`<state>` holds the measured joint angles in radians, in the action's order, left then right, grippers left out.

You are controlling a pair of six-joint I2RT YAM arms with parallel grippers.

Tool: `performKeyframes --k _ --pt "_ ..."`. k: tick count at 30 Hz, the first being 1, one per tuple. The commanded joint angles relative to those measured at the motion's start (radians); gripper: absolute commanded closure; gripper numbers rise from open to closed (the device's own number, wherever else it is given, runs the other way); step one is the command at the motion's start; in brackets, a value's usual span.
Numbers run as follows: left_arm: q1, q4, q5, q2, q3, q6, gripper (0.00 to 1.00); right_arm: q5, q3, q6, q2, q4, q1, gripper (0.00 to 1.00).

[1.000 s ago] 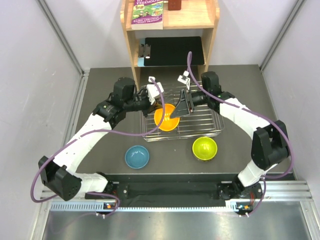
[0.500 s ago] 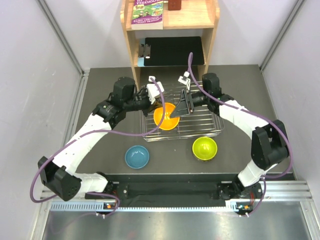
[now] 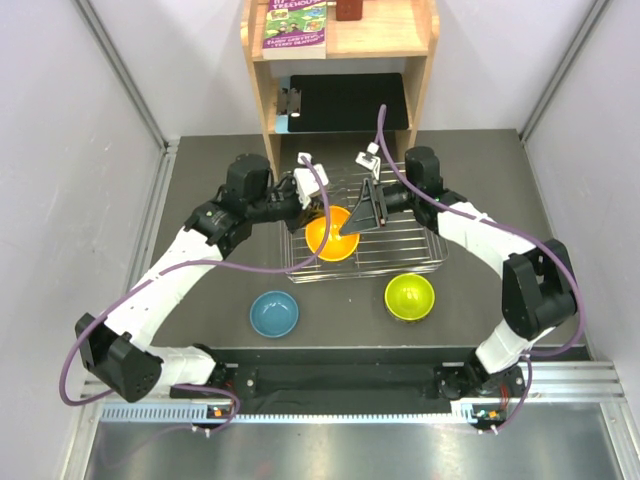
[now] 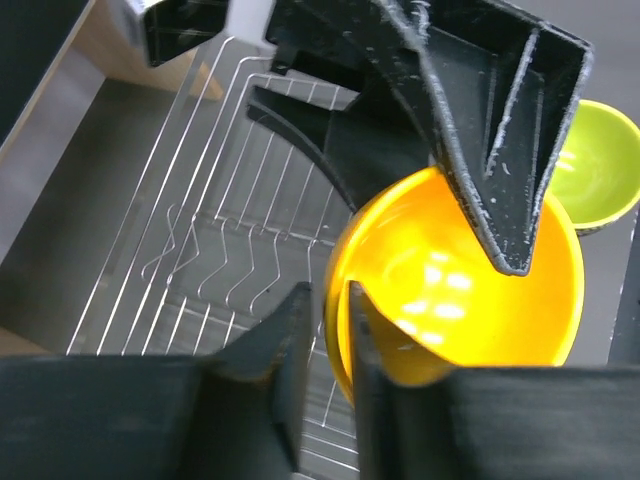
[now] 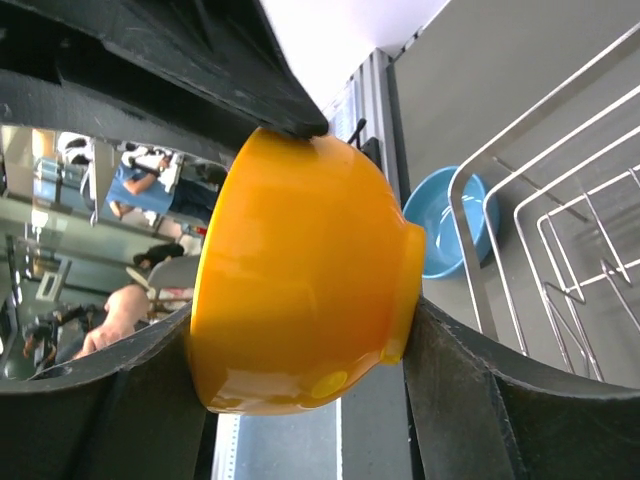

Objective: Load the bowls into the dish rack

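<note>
The orange bowl [image 3: 331,234] is held mouth up over the left part of the silver wire dish rack [image 3: 400,245]. My left gripper [image 3: 317,211] is opening around the bowl's rim; in the left wrist view [image 4: 328,305] the rim [image 4: 335,330] sits between its two fingers. My right gripper [image 3: 356,221] spans the bowl from mouth to foot, and the bowl [image 5: 300,270] touches both fingers [image 5: 455,390]. The blue bowl [image 3: 274,313] and the lime-green bowl [image 3: 410,296] rest on the table in front of the rack. The white and pinkish bowls are out of view.
A wooden shelf unit [image 3: 262,90] stands behind the rack, with a black clipboard [image 3: 345,100] on its lower shelf and a book [image 3: 297,25] on top. The rack's tines [image 4: 215,250] lie bare below the bowl.
The orange bowl and both grippers are still in the same place over the rack. Nothing else has moved either.
</note>
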<state>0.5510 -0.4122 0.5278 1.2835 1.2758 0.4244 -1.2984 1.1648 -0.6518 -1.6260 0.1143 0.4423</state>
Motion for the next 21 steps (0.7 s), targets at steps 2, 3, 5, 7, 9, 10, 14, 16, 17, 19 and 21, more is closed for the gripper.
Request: performKeyframes --k 2,3,5,7,9,10,14,16,17,19,21 --pt "0.01 0.01 0.067 -0.032 0.036 0.017 0.58 -0.032 0.006 -0.016 0.006 0.097 0.003 1.0" --pt "0.009 0.006 0.069 -0.033 0.036 0.02 0.57 -0.024 0.003 -0.016 0.006 0.1 -0.007 1.0" --pt "0.01 0.004 0.075 -0.035 0.034 0.022 0.51 -0.006 -0.004 -0.014 0.009 0.101 -0.011 1.0" --pt "0.01 -0.003 0.08 -0.036 0.036 0.024 0.46 0.007 -0.005 -0.011 0.012 0.099 -0.017 1.0" --pt "0.009 -0.005 0.089 -0.039 0.036 0.028 0.39 0.036 -0.01 -0.005 0.015 0.093 -0.022 1.0" --pt "0.009 -0.016 0.093 -0.041 0.039 0.028 0.37 0.05 -0.01 0.001 0.017 0.076 -0.025 1.0" --pt "0.007 -0.027 0.098 -0.058 0.04 0.033 0.28 0.122 0.002 0.076 0.02 -0.008 -0.031 1.0" --pt "0.006 -0.028 0.08 -0.062 0.04 0.036 0.11 0.139 0.01 0.106 0.021 -0.037 -0.037 1.0" --pt "0.003 -0.031 0.072 -0.069 0.042 0.04 0.06 0.163 0.021 0.136 0.021 -0.079 -0.039 1.0" --pt "0.001 -0.036 0.031 -0.072 0.04 0.04 0.01 0.182 0.032 0.185 0.017 -0.11 -0.043 1.0" --pt "0.0 -0.037 0.003 -0.082 0.036 0.039 0.01 0.229 0.068 0.248 0.012 -0.22 -0.047 1.0"
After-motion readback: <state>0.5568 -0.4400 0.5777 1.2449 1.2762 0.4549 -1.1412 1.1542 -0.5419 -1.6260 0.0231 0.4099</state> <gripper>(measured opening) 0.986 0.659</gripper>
